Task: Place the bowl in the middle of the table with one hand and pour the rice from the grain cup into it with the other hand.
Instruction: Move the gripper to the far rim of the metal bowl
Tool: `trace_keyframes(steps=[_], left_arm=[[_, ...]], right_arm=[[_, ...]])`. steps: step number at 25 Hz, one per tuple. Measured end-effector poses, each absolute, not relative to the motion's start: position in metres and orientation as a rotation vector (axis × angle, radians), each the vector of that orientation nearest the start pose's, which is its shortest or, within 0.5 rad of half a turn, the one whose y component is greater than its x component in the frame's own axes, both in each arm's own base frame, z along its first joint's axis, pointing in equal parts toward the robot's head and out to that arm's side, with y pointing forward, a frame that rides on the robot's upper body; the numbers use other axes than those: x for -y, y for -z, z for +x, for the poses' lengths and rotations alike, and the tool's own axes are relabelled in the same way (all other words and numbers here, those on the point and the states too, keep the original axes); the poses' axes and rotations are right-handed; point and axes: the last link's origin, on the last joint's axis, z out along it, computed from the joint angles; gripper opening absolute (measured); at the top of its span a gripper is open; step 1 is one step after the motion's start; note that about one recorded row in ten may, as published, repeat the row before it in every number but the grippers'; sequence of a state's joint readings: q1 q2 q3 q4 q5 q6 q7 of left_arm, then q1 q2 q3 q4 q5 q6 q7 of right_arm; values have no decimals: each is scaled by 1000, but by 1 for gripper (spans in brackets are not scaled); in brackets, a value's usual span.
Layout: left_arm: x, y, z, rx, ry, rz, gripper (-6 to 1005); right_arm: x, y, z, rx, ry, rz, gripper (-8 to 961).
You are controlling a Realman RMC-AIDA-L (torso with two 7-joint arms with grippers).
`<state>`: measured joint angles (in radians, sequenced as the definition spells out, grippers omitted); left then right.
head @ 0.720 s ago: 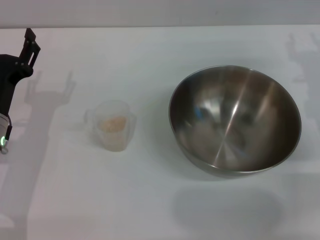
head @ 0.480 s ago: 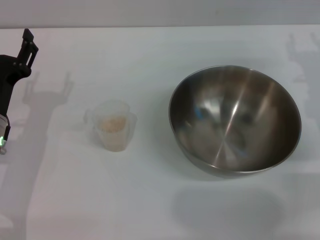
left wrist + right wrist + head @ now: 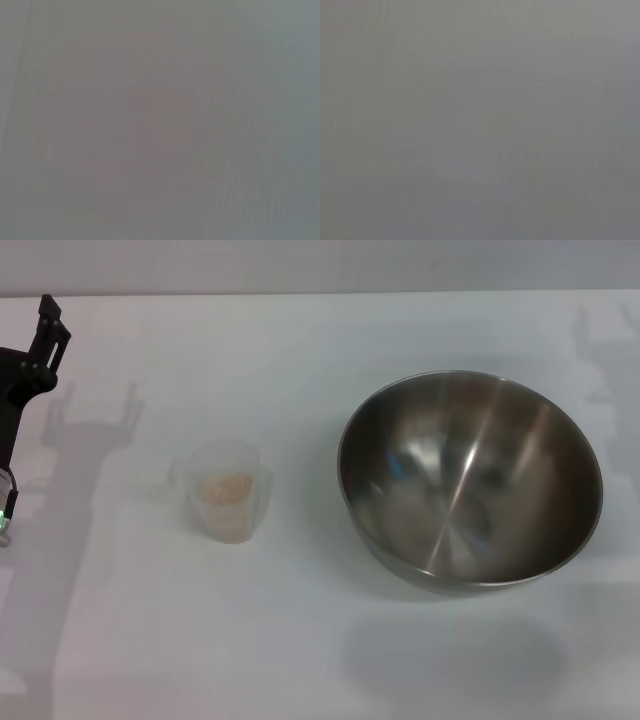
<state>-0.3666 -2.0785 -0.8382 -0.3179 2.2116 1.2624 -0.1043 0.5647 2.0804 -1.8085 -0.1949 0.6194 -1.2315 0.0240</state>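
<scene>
Bowl: the steel bowl (image 3: 470, 480) sits upright on the white bench (image 3: 300, 640), right of centre, nothing inside it.
Grain cup: the clear grain cup (image 3: 227, 490) stands upright left of the bowl, well apart from it, untouched.
Rice: the rice (image 3: 226, 485) lies as a pale mass in the cup.
Left tool: the left tool (image 3: 48, 335) is at the far left edge, clear of the cup, holding nothing; its fingers are open.
Right tool: out of view.
Wrist views: only blank grey surface.
In the way: nothing lies between cup and bowl.
</scene>
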Motion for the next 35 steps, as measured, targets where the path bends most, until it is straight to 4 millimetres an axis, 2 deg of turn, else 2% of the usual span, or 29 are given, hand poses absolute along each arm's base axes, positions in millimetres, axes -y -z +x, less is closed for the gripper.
trace_keyframes(steps=[4, 9, 12, 15, 16, 19, 21, 24, 26, 27, 28, 30, 31, 32, 35], left_arm=[[-322, 9, -305, 522, 868, -1472, 809], [-322, 9, -304, 521, 868, -1473, 809], [-323, 8, -305, 523, 869, -1469, 809], [-324, 6, -306, 525, 870, -1456, 809], [-324, 5, -306, 524, 868, -1451, 809], [-325, 3, -307, 527, 864, -1442, 809], [-327, 1, -309, 533, 861, -1432, 809], [-328, 0, -309, 535, 861, -1428, 809], [-329, 0, -308, 533, 860, -1427, 809], [-329, 0, -308, 533, 860, -1427, 809], [-329, -1, -308, 530, 858, -1423, 809], [-330, -1, -308, 530, 858, -1422, 809], [-330, -1, -308, 531, 859, -1419, 809], [-330, -1, -308, 531, 859, -1419, 809], [-331, -3, -309, 534, 863, -1412, 809]], right_arm=[[-385, -38, 281, -272, -729, -1366, 581], [-383, -41, 278, -105, -563, -1347, 582], [-382, -46, 277, -81, -544, -1313, 582], [-388, -53, 276, -163, -612, -1292, 582], [-395, -54, 273, -230, -657, -1313, 582], [-403, -51, 267, -290, -676, -1358, 582], [-413, -42, 252, -359, -660, -1456, 582], [-419, -37, 241, -423, -621, -1531, 582], [-425, -36, 221, -522, -575, -1624, 582], [-425, -36, 221, -522, -575, -1624, 582], [-425, -36, 209, -602, -520, -1699, 582], [-424, -37, 204, -634, -493, -1733, 580], [-420, -45, 188, -707, -430, -1805, 578], [-420, -45, 188, -707, -430, -1805, 576], [-411, -59, 171, -798, -329, -1896, 574]])
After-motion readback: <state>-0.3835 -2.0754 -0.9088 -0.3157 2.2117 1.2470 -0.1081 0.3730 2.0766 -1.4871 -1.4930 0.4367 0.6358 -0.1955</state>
